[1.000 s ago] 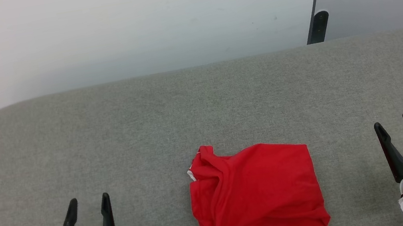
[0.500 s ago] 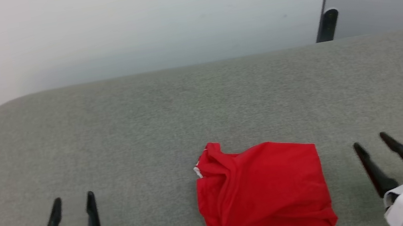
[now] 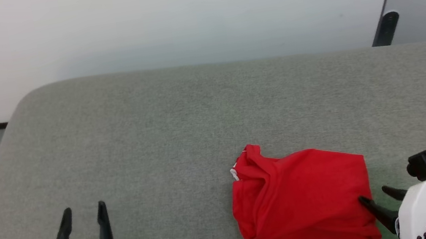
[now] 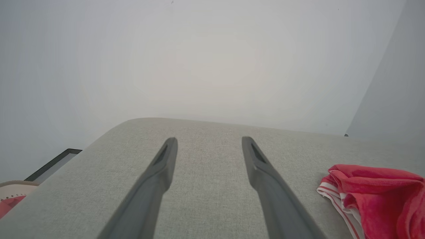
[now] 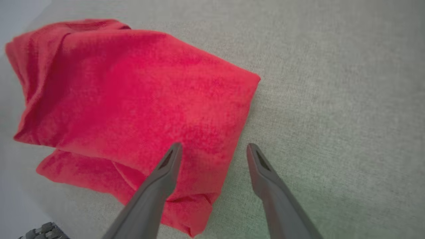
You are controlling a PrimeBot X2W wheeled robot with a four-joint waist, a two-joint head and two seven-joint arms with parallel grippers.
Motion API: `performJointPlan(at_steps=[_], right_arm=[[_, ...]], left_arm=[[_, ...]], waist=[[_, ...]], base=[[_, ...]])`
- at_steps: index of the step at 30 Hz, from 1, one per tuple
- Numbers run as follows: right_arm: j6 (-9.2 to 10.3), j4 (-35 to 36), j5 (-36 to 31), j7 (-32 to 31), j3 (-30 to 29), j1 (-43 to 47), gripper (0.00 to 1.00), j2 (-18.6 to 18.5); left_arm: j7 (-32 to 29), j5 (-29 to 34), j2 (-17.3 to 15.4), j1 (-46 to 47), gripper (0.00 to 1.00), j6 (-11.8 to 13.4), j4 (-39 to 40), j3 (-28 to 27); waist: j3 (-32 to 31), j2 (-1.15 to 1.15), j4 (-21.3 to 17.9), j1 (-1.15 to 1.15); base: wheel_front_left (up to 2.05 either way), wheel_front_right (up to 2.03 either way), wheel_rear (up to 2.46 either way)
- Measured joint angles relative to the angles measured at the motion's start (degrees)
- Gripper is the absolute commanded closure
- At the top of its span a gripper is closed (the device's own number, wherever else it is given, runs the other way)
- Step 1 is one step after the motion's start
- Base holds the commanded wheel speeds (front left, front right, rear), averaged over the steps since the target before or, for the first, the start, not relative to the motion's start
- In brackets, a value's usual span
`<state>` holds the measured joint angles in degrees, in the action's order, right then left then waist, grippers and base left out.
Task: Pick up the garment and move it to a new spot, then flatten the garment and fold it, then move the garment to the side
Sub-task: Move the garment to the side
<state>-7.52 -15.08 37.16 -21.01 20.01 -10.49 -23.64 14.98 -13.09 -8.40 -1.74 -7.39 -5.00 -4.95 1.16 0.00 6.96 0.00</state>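
Swinging round, the head camera has shifted the whole scene sideways, and meanwhile the right gripper has come in from well apart to the right edge of the garment. That garment lies as a compact red pack, plain side up, on the near part of the grey tabletop, with striped trim peeking out at its left side. The right fingers stand apart and straddle the edge: in the right wrist view one tip is over the cloth and the other over bare tabletop; whether either touches I cannot tell. The left gripper hovers well to the left, fingers apart, holding nothing.

Judging by the tidy pack, the step is probably the grip for carrying it aside. To do that well, the right fingers should go low so the outer one slides under all the layers, then close firmly near the middle of that edge. A pinch on the top layer alone would likely peel the fold open. Moving low and slowly, with the left gripper supporting the trim side, should keep the fold
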Motion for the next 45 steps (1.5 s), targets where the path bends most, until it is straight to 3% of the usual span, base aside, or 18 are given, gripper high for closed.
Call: performJointPlan(at_steps=[6,19,20,21,22,34,45], right_arm=[[0.0,-1.14,-0.94,-10.71,-0.64,-2.42,0.0,-0.66],[-0.01,-8.54,-4.12,-21.43,-2.2,-10.84,0.0,2.4],[0.0,-8.65,-3.8,-21.92,-1.94,-11.27,0.11,2.29],[0.0,-8.69,-3.42,-22.23,-1.69,-11.58,0.64,2.09],[0.0,-8.69,-3.42,-22.23,-1.69,-11.58,1.0,2.09],[-0.2,-5.75,0.08,-22.39,1.31,-13.71,1.0,-1.38],[-0.02,-4.99,0.62,-20.04,-0.7,-17.79,1.0,-10.6]], left_arm=[[0.01,-0.35,-0.19,2.34,0.0,-0.01,-0.86,2.76],[0.01,-1.11,-0.71,7.27,0.0,0.0,-1.76,6.22],[0.0,-1.13,-0.73,7.37,0.0,0.0,-1.87,6.27],[0.0,-1.13,-0.7,7.45,0.0,-0.01,-1.98,6.32],[0.0,-1.13,-0.7,7.45,0.0,-0.01,-1.98,6.32],[0.0,-0.89,0.05,7.74,0.0,-0.01,-1.12,5.15],[0.01,-0.41,0.49,8.84,0.0,-0.01,1.67,4.59]], waist=[[2.16,0.0,1.46,0.0],[8.24,0.0,5.33,0.0],[8.55,0.0,5.57,0.0],[8.81,0.0,5.78,0.0],[8.81,0.0,5.78,0.0],[9.31,0.0,4.43,0.0],[10.05,0.0,0.74,0.0]], base=[[0.0,0.0,0.0],[0.0,0.0,0.0],[0.0,0.0,0.0],[0.0,0.0,0.0],[0.0,0.0,0.0],[0.0,0.0,0.0],[0.0,0.0,0.0]])
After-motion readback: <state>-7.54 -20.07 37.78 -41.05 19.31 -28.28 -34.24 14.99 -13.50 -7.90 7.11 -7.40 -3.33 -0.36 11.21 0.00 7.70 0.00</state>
